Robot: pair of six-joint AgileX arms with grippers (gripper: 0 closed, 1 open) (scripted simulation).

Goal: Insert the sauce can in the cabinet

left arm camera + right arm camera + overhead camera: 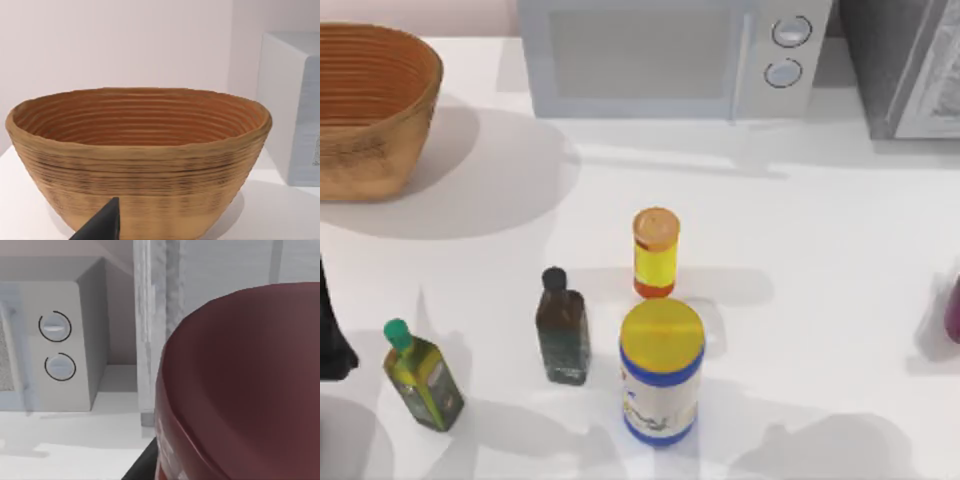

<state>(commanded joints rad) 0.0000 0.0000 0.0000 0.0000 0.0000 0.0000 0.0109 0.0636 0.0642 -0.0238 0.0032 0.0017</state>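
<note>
white worktop runs under everything, with a woven tan wicker basket at far left and my left gripper parked at that edge; whether its fingers are open i cannot tell. further right stand a green-capped oil bottle, a dark glass bottle, a slim yellow bottle with orange cap and a yellow-lidded blue-and-white canister, below the pale grey microwave. the dark-grey cabinet fills the far right corner. the squat sauce can with maroon lid looms against the right wrist camera, facing the cabinet, likely carried; the finger state i cannot tell. it looks rigid, smooth, moderately heavy; grip its sides below the lid.
</note>
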